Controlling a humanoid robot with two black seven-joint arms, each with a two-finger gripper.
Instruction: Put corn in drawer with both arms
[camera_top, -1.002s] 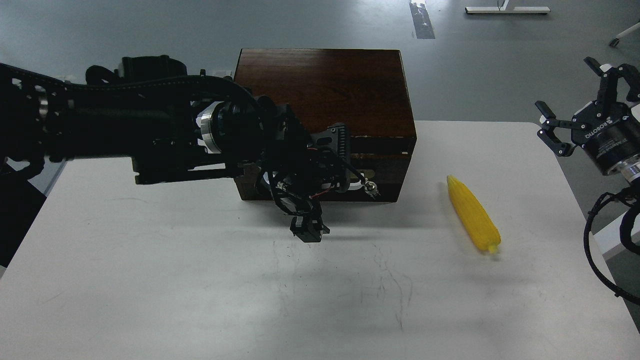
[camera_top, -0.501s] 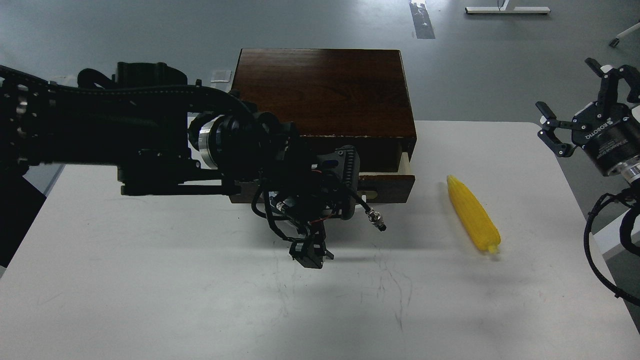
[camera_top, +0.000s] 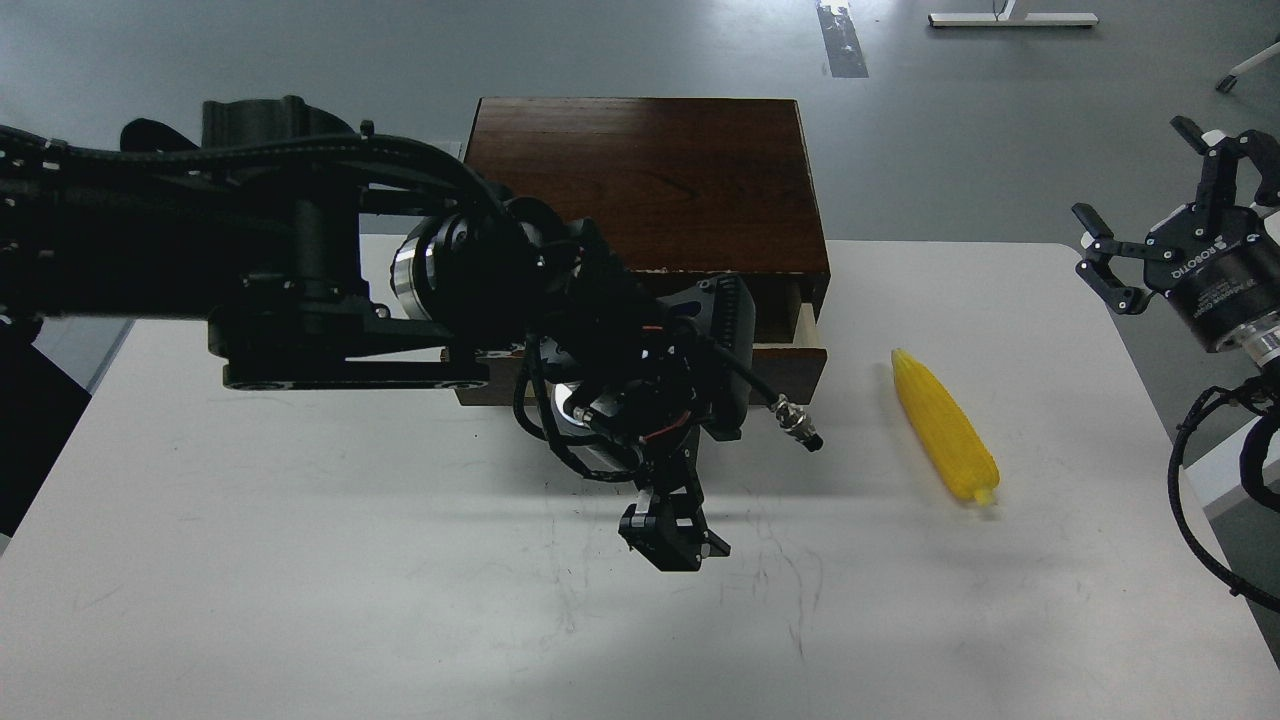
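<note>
Whether gripping anything or not, which I cannot make out, my left gripper has drawn the dark wooden box's drawer further out, so the yellow ribbed corn cob may soon fit.

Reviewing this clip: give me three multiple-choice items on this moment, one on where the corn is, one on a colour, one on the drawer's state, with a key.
1. Where does the corn lie?
A. inside the drawer
B. on the table, right of the box
C. in the right gripper

2. What colour is the table?
A. white
B. green
C. red

3. What state is the drawer in?
A. fully shut
B. taken out of the box
C. pulled partly out

Key: B, the cob rests on the bare tabletop beside the box, clear of the right gripper. A, the surface is plain white. C, a pale strip of its inside shows at the right corner, behind the left gripper.
</note>
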